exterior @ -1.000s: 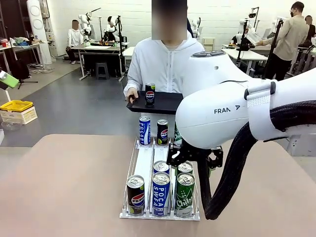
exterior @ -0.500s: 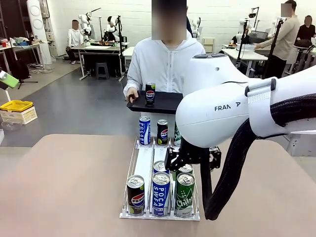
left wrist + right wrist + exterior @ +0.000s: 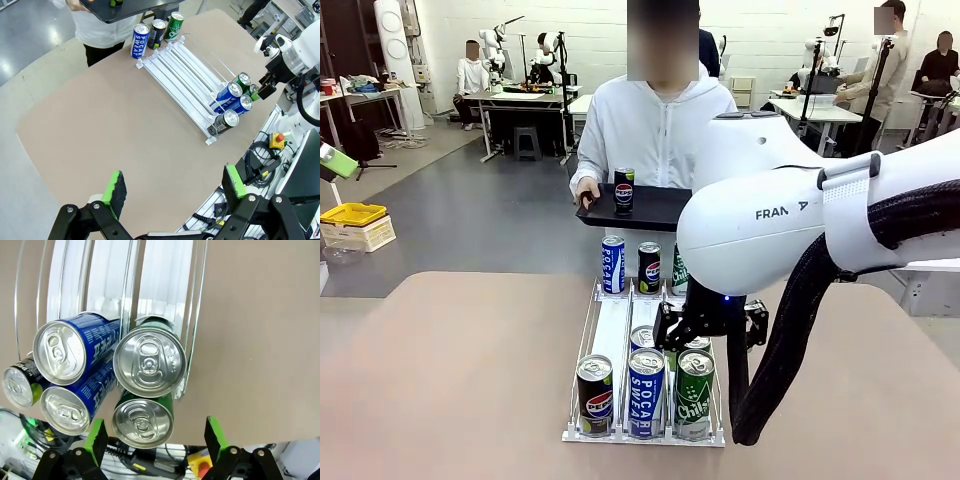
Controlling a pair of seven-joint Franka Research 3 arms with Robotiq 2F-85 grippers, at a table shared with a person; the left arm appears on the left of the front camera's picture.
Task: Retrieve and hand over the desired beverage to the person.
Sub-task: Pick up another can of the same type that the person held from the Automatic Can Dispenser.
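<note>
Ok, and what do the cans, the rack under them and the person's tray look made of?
Cans: likely aluminium, with bare shiny silver tops, pull tabs and glossy printed sides. Rack: seemingly glossy white plastic lanes with thin metal wire rails, going by the sheen. Tray: dark, smooth and low in sheen, probably plastic, but the material is uncertain.
</note>
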